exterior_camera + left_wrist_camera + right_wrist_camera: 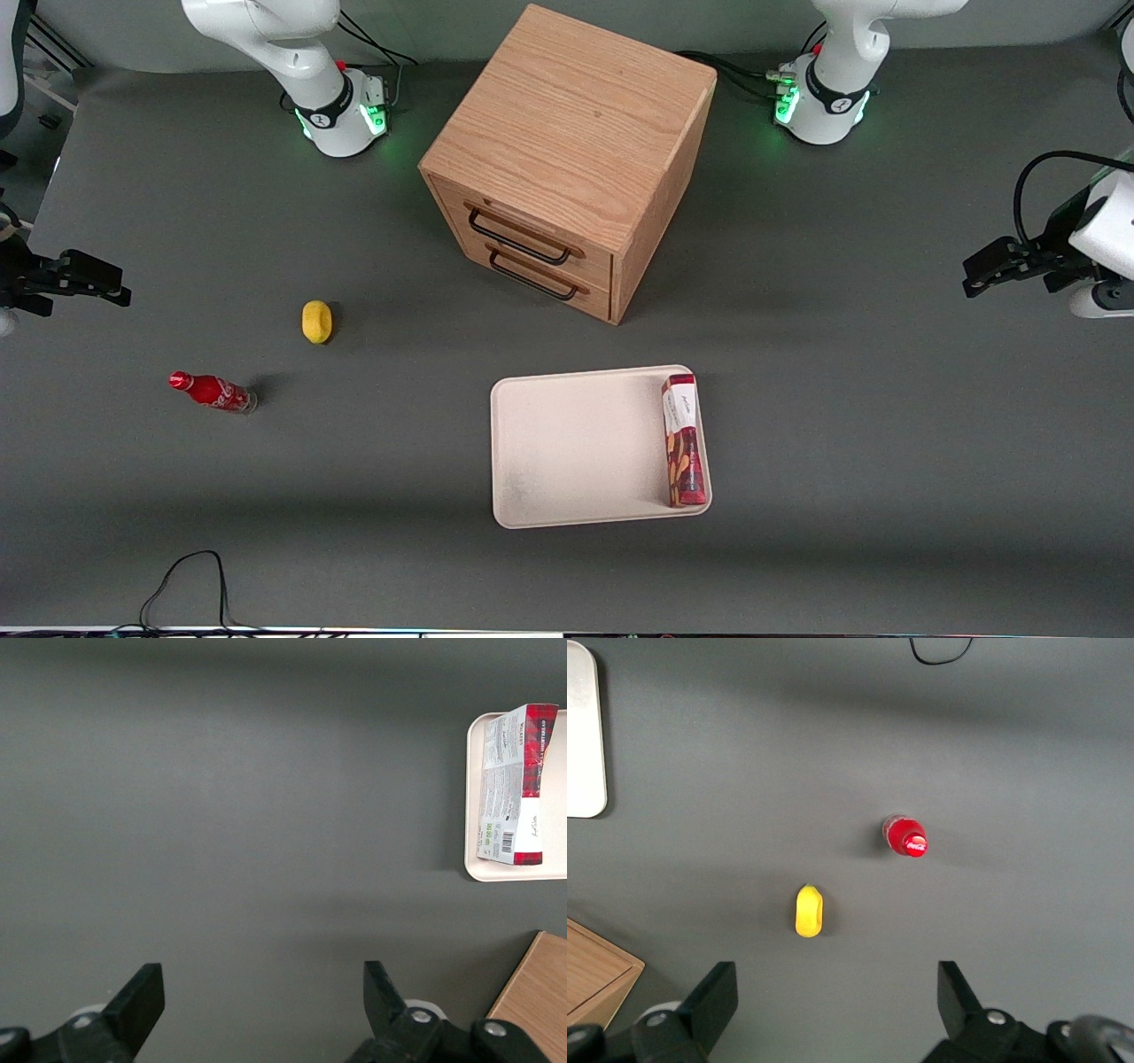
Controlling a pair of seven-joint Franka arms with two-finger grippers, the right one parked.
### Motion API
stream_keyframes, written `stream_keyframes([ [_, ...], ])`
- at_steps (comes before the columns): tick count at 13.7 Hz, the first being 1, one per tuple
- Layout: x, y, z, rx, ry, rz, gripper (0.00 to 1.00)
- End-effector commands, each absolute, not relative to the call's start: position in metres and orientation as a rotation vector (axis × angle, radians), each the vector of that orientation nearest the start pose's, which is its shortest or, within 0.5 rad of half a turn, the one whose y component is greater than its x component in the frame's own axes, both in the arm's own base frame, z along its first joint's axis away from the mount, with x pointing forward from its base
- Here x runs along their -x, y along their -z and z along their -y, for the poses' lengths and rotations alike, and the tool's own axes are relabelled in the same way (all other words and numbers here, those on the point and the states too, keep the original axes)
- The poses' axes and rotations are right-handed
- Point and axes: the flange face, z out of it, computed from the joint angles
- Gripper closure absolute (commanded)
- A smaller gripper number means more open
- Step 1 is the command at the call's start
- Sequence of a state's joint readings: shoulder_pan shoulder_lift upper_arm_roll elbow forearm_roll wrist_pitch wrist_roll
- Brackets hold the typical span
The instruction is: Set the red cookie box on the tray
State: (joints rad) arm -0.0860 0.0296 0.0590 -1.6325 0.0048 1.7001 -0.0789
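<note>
Since the red cookie box (683,440) is lying flat on the tray (576,443), along the rim toward the working arm's end, I'd call this done. My pincer (263,1001) hangs empty, fingers spread, over bare desk (886,425), well apart.

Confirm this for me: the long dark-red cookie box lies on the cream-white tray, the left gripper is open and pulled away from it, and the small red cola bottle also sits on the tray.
Not quite. The long dark-red cookie box does lie on the cream-white tray, and the left gripper is open, off toward the working arm's end of the table. But the small red cola bottle rests on the grey table, toward the parked arm's end, as the front view shows.
</note>
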Motion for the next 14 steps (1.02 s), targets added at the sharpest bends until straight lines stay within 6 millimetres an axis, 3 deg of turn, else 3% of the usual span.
stream_keyframes([
  [1, -0.5746, -0.5974, 0.0083, 3.152, 0.043, 0.076, 0.00],
  [14, -0.5677, -0.5972, 0.0120, 3.154, 0.006, 0.062, 0.00],
])
